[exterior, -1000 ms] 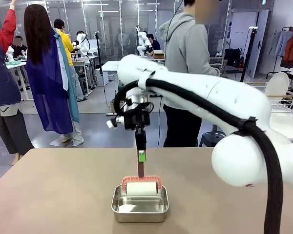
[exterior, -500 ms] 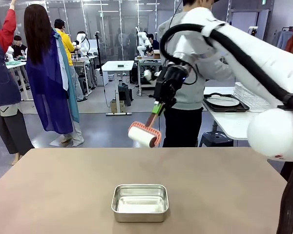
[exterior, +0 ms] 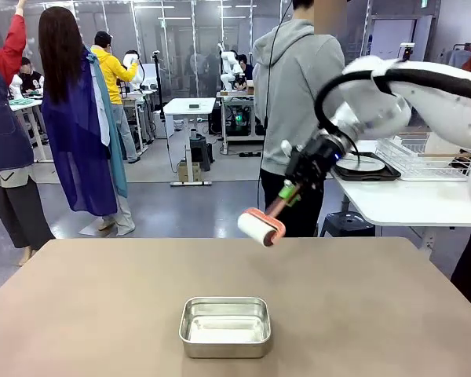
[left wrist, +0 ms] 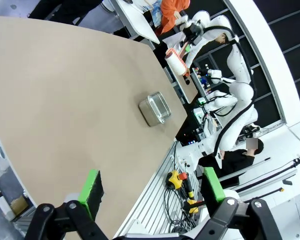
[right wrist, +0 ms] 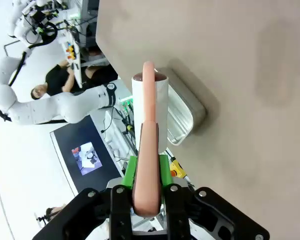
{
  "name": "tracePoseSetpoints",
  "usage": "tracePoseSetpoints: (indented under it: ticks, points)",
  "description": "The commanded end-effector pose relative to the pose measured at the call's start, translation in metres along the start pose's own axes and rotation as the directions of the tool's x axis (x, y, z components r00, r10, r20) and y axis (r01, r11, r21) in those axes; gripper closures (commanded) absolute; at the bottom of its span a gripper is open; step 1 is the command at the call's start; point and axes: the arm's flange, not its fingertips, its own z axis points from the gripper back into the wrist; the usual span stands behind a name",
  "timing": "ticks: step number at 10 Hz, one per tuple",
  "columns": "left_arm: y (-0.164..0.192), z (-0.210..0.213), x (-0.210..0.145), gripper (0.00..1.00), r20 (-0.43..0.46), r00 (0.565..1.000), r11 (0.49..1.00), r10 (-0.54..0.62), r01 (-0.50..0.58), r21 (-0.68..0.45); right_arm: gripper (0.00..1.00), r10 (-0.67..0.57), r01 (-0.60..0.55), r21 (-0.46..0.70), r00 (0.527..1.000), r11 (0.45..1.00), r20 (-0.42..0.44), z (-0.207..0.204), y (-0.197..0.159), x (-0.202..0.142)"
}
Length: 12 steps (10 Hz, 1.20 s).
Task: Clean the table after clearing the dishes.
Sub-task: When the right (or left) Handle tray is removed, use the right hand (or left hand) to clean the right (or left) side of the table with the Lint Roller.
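The right tool (exterior: 286, 192) sits at centre right of the front view, clenched on the salmon-pink handle of a lint roller (exterior: 261, 227). The handle slants down toward the picture's left, so the white roll hangs below and left of the tool. The roll is in the air, just over the far edge of the taupe worktop (exterior: 102, 298) and clear of its surface.

In the right wrist view the right tool (right wrist: 147, 175) rises from the bottom edge with its green pads pressed on both sides of the handle. The lint roller (right wrist: 150, 105) runs straight up the middle of the frame. Behind it, the worktop (right wrist: 240, 100) fills the upper right.

A small steel pan (exterior: 224, 327) stands on the worktop at lower centre of the front view, below and a little left of the roll and well apart from it. In the right wrist view the steel pan (right wrist: 182, 117) shows just right of the roll.

The left tool (left wrist: 151, 186) is released, its two green-padded fingers spread wide at the bottom of its wrist view. Beyond them the worktop (left wrist: 65, 100) stretches to the upper left, with the steel pan (left wrist: 154, 108) near its right edge. The lint roller (left wrist: 177, 62) shows farther off, above the pan.

At the right of the front view, behind the right arm, a white plate (exterior: 359, 163) rests on a dark tray (exterior: 370, 176). The tray stands on a white side table (exterior: 408, 206), off the worktop and to the right of the tool.
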Motion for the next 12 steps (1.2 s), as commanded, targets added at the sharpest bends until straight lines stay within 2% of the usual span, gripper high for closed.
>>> tracePoseSetpoints:
  ticks: [1,3,4,5,11,12]
  points:
    - [-0.006,-0.001,-0.005,0.00,0.005,1.000,1.000,0.005,-0.005,0.002,0.89,0.092,-0.100,0.104,0.992,0.989,0.081,-0.156,-0.110,-0.241]
    - [-0.006,-0.001,-0.005,0.00,0.005,1.000,1.000,0.005,-0.005,0.002,0.89,0.118,-0.175,0.222,0.962,0.959,0.245,-0.136,-0.146,-0.266]
    - [-0.006,-0.001,-0.005,0.00,0.005,1.000,1.000,0.005,-0.005,0.002,0.89,0.080,-0.139,0.189,0.954,0.972,0.288,-0.130,-0.155,-0.272]
    - [-0.006,-0.001,-0.005,0.00,0.005,1.000,1.000,0.005,-0.005,0.002,0.89,0.077,-0.099,0.171,0.988,0.980,0.131,-0.026,-0.102,-0.094]
    - [-0.006,-0.001,-0.005,0.00,0.005,1.000,1.000,0.005,-0.005,0.002,0.89,0.077,-0.099,0.171,0.988,0.980,0.131,-0.026,-0.102,-0.094]
    - [-0.006,-0.001,-0.005,0.00,0.005,1.000,1.000,0.005,-0.005,0.002,0.79,0.095,-0.118,0.161,0.985,0.980,0.146,-0.029,-0.096,-0.089]
